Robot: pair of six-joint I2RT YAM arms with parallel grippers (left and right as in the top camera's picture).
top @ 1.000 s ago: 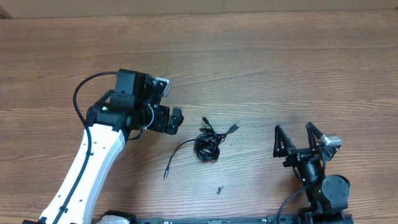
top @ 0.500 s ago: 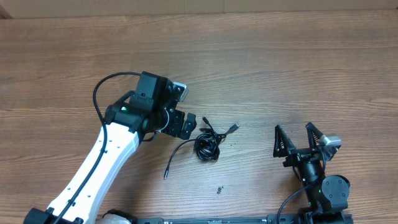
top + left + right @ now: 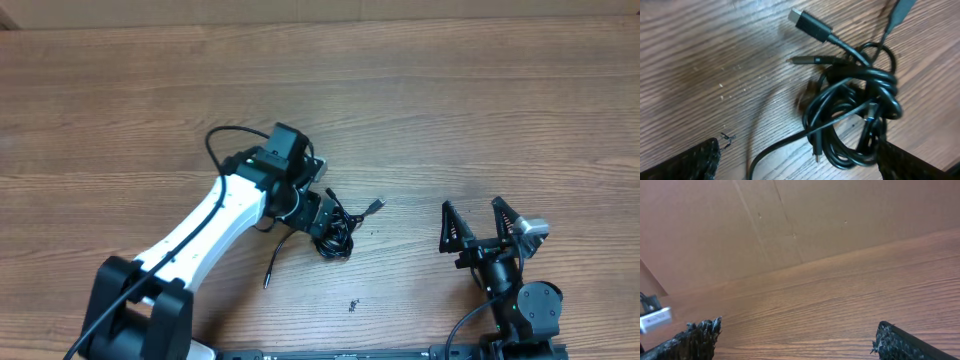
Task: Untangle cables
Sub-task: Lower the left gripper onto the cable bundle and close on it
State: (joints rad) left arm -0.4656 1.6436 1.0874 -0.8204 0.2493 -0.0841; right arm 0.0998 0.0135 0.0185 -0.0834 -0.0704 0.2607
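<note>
A tangle of black cables [image 3: 335, 235] lies on the wooden table near the middle, with a USB plug end [image 3: 376, 206] sticking out to the right and a loose tail [image 3: 272, 268] trailing down left. In the left wrist view the knot [image 3: 855, 115] fills the right half, plugs [image 3: 807, 22] pointing up left. My left gripper [image 3: 318, 212] hangs open right over the tangle; its fingertips [image 3: 800, 162] straddle the lower loops without closing on them. My right gripper [image 3: 482, 222] is open and empty at the front right, away from the cables.
A small dark speck of debris [image 3: 353, 305] lies on the table in front of the tangle. The right wrist view shows bare wood [image 3: 830, 305] and a cardboard wall [image 3: 790, 215] behind it.
My left arm has swung to the right, from left of the cables to directly over the tangle. The cables and the right arm have not moved.
</note>
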